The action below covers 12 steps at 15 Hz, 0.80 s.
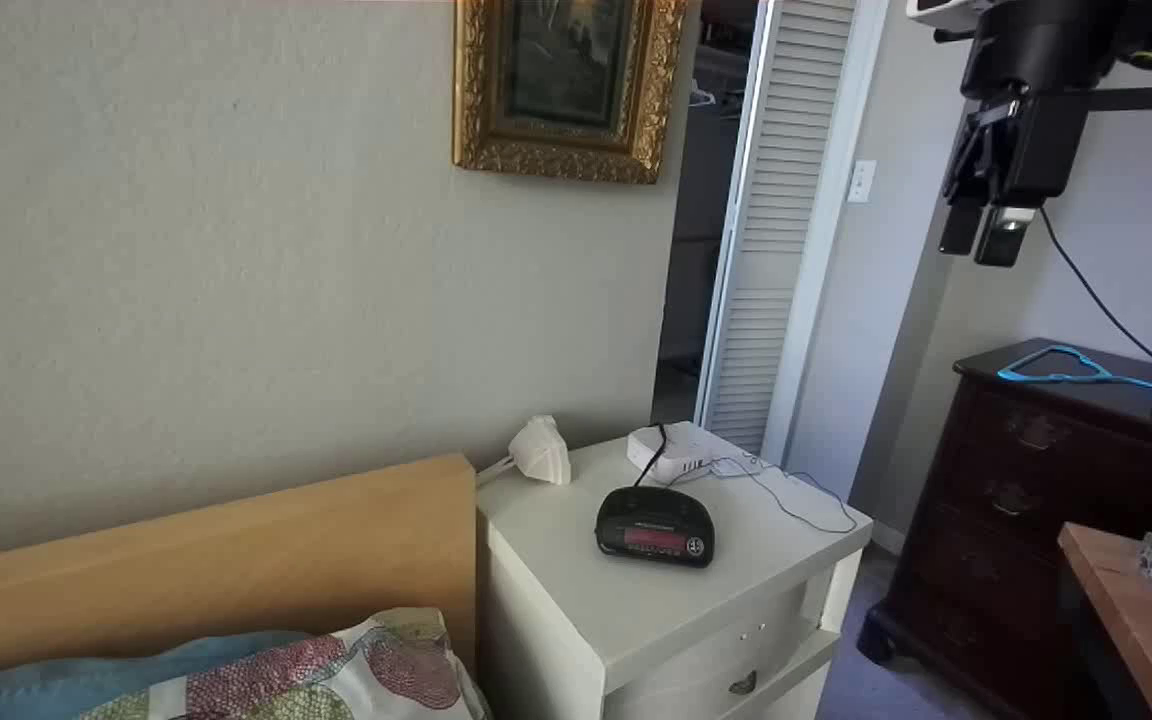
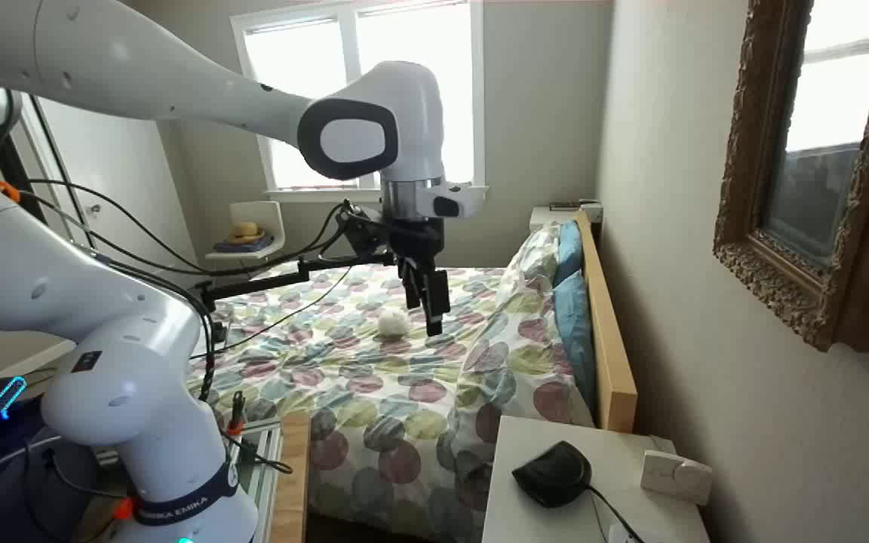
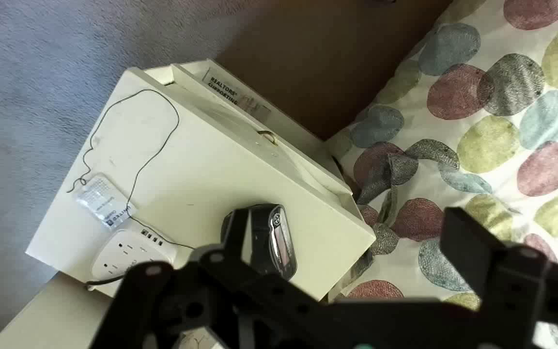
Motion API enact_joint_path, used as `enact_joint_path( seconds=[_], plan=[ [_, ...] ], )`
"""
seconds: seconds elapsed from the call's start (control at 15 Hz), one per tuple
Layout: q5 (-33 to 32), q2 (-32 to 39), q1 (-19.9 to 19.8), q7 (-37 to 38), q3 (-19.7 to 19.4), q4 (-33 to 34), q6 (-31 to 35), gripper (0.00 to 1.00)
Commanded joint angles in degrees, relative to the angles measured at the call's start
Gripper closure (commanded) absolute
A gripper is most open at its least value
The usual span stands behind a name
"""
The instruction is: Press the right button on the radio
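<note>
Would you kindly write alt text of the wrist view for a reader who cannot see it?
A black clock radio sits on a white nightstand, seen from above, partly hidden by the open gripper. At left is a white outlet block; at right, a dotted bedspread.

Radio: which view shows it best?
An exterior view: the radio sits uncovered, its red display visible. The wrist view shows it from above, partly behind the gripper; an exterior view shows its casing without the display.
</note>
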Motion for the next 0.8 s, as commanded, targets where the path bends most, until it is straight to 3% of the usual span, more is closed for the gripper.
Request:
enact_joint_path(
  seconds=[0.0, 0.4, 0.73],
  plan=[
    [0.11, 0.02, -0.2, -0.08, 0.19, 0.1, -0.13, 0.0],
    [-0.15, 1.02, -0.47, 0.68, 0.44, 0.16, 1.14, 0.0],
    [-0.33, 12.43, -3.44, 13.25, 3.0, 2.41, 15.02, 0.0]
  ],
)
